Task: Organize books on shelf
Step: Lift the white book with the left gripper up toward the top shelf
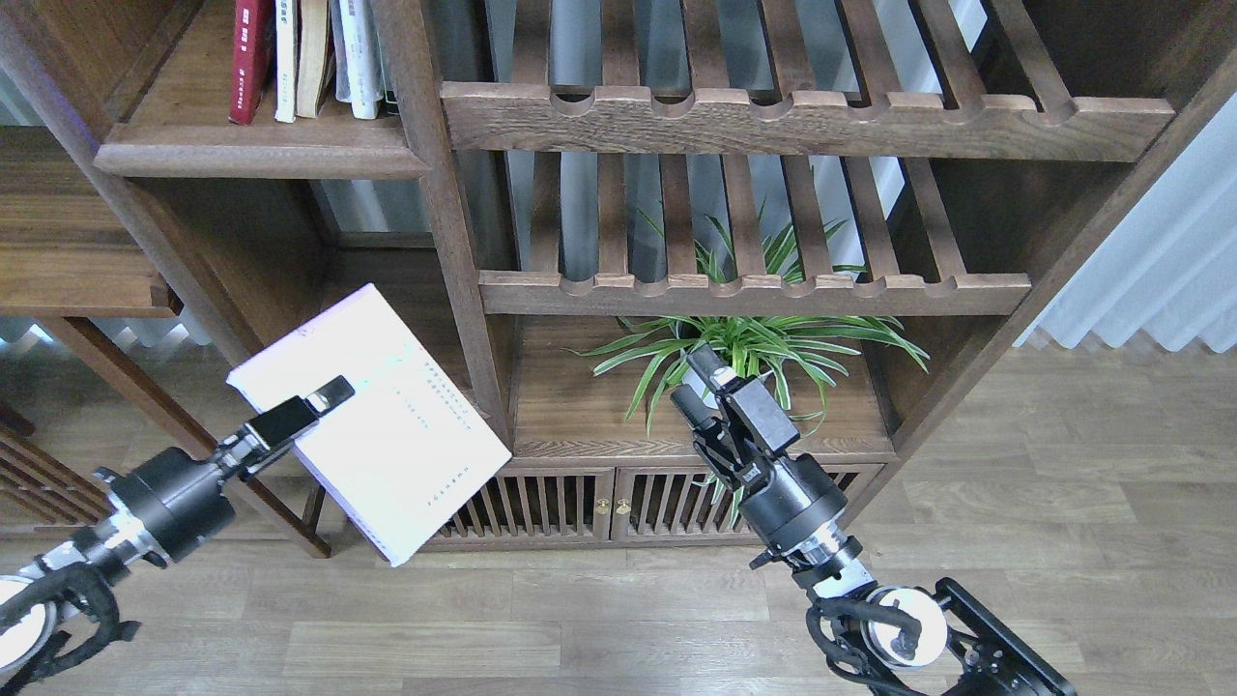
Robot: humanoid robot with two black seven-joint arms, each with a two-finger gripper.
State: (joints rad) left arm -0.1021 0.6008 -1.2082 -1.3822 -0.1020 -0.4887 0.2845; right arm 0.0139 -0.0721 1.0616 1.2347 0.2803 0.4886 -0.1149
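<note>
Between left gripper [324,398] fingers, flat pale book [387,425]

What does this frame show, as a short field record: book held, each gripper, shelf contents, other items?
held book: pale lavender-white book, tilted, in front of the lower left bay
left gripper: shut on the book's left edge
right gripper: free of the book, in front of the potted plant
shelf: upright books at upper left
</note>
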